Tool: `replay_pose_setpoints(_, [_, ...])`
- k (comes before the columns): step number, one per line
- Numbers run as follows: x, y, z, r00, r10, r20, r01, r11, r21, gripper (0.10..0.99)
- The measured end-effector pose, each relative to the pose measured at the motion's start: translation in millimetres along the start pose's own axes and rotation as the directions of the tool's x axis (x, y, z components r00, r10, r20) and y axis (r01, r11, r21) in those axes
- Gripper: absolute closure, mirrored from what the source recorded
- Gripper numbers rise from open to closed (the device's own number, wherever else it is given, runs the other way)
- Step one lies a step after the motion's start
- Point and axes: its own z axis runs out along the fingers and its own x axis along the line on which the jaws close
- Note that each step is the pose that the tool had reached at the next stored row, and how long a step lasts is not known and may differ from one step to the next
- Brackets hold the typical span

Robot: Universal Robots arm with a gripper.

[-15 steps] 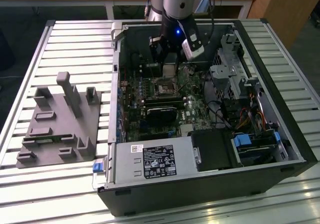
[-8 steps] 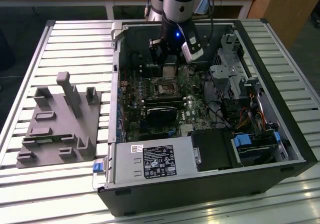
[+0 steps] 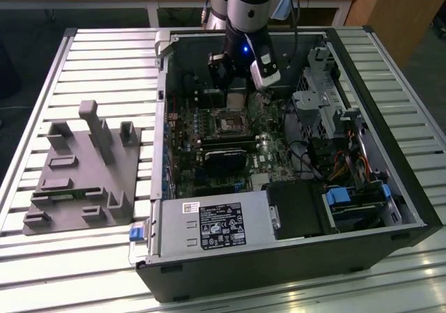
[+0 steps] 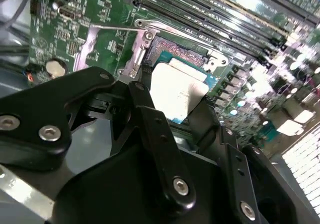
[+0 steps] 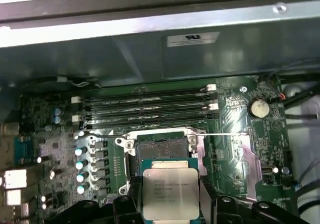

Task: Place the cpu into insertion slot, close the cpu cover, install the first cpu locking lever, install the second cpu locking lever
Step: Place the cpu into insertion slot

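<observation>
My gripper [image 3: 235, 98] hangs inside the open computer case, just above the motherboard. It is shut on the cpu [image 5: 170, 191], a pale silvery square chip on a green base, held by its edges between two black fingers [image 5: 134, 196]. In the second wrist view the cpu [image 4: 177, 92] sits tilted between the fingers [image 4: 150, 124]. The insertion slot [image 5: 160, 151], dark inside with a metal rim, lies bare just beyond the chip; it is also visible on the board below the gripper [image 3: 230, 123]. The cpu cover [image 4: 107, 44], a silvery windowed frame, lies swung open beside the slot. Thin lever wires [image 5: 225, 134] stand out from the slot.
Memory slots [image 5: 145, 107] run beside the socket. A long black card [image 3: 224, 153] and a labelled grey power supply [image 3: 216, 226] lie nearer in the case. A drive cage with cables [image 3: 327, 104] fills the exterior view's right. A grey fixture [image 3: 77, 173] stands on the slatted table.
</observation>
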Motion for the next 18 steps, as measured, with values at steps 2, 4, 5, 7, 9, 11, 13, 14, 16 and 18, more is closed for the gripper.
replay_pose_setpoints(2, [0.0, -0.1, 0.7, 0.9993, 0.037, 0.0034, -0.037, 0.9993, -0.001, 0.545])
replay_pose_setpoints(4, [0.0, -0.1, 1.2, 0.9973, 0.073, 0.0067, -0.073, 0.9974, -0.002, 0.545])
replay_pose_setpoints(5, [0.0, -0.1, 1.4, 0.9958, 0.091, 0.0084, -0.091, 0.9959, -0.003, 0.545])
replay_pose_setpoints(7, [0.0, -0.2, 1.9, 0.9919, 0.127, 0.0116, -0.127, 0.992, -0.004, 0.545])
replay_pose_setpoints(9, [0.0, -0.2, 2.4, 0.9867, 0.162, 0.0148, -0.162, 0.9868, -0.006, 0.545])
replay_pose_setpoints(11, [-0.1, -0.3, 2.9, 0.9802, 0.197, 0.018, -0.197, 0.9804, -0.007, 0.545])
replay_pose_setpoints(13, [-0.1, -0.3, 3.3, 0.9721, 0.234, 0.0212, -0.234, 0.9723, -0.009, 0.545])
replay_pose_setpoints(14, [-0.1, -0.3, 3.5, 0.9677, 0.251, 0.0227, -0.251, 0.9679, -0.01, 0.545])
replay_pose_setpoints(16, [-0.1, -0.4, 3.9, 0.9578, 0.286, 0.0258, -0.286, 0.9582, -0.012, 0.545])
replay_pose_setpoints(18, [-0.1, -0.4, 4.3, 0.9469, 0.32, 0.0287, -0.32, 0.9473, -0.013, 0.545])
